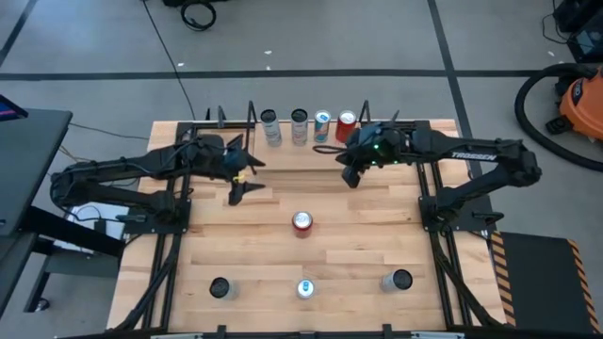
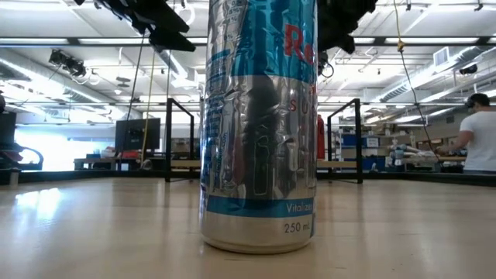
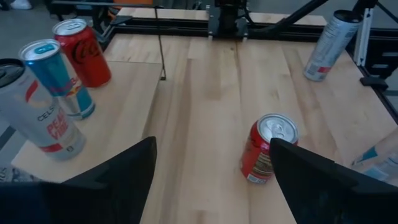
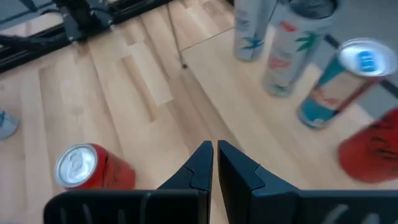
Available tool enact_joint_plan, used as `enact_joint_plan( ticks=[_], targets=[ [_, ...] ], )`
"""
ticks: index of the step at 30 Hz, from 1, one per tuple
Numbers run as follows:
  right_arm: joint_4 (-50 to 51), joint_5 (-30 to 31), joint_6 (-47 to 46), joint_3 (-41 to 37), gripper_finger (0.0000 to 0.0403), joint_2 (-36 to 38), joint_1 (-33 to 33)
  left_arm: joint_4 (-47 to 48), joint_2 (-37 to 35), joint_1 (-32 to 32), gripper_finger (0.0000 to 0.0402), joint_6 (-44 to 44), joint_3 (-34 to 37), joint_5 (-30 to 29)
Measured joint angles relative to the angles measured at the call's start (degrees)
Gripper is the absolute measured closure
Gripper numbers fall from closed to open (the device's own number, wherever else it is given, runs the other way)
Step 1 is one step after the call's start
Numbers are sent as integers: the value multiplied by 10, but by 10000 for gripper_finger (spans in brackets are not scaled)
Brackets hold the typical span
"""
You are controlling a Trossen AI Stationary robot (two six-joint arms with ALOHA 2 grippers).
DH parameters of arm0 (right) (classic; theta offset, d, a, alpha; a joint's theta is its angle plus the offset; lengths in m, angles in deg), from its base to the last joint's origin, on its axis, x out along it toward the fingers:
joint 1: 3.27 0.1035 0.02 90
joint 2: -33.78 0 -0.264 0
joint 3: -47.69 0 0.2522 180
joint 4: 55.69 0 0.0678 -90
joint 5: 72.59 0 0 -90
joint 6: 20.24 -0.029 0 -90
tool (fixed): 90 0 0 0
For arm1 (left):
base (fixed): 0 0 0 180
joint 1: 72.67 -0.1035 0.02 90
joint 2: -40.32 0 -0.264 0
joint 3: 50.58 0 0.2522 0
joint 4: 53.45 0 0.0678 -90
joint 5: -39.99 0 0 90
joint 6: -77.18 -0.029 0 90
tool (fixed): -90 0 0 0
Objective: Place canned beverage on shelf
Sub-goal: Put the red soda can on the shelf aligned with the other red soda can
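Note:
The shelf [image 1: 287, 147] stands at the table's far edge, its pale board [image 3: 124, 106] bearing several upright cans, among them a red one [image 1: 347, 124] and a blue-and-silver one [image 1: 322, 124]. A red can [image 1: 301, 222] stands upright on its base at mid-table; it also shows in the left wrist view [image 3: 268, 149] and the right wrist view [image 4: 93, 167]. My left gripper [image 1: 245, 177] hovers open above the table, left of and farther back than that can. My right gripper [image 1: 350, 176] hovers shut just in front of the shelf's right part, empty.
Three more cans stand along the near edge: a dark-topped one [image 1: 220, 287], a blue-and-silver one [image 1: 305, 288] filling the low view [image 2: 260, 124], and a silver one [image 1: 400, 280]. Black frame rails [image 1: 170, 273] run down both table sides. A person [image 2: 480, 132] stands in the room behind.

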Motion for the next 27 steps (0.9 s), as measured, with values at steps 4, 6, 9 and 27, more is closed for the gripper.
enact_joint_plan(
  ticks=[4, 6, 9, 27],
  targets=[
    [-20, -41, -4, 0, 372, -21, 0, 5, 1, 10, 88, -4, 0, 0],
    [-35, -68, -13, 0, 372, -30, 0, 14, 2, 15, 88, -4, 0, 0],
    [-64, -117, -15, 0, 372, -40, 2, -2, 3, 24, 88, -4, 7, 0],
    [-142, -186, 135, 0, 308, -60, 35, -74, 5, 31, 88, 21, 65, -1]
  ],
)
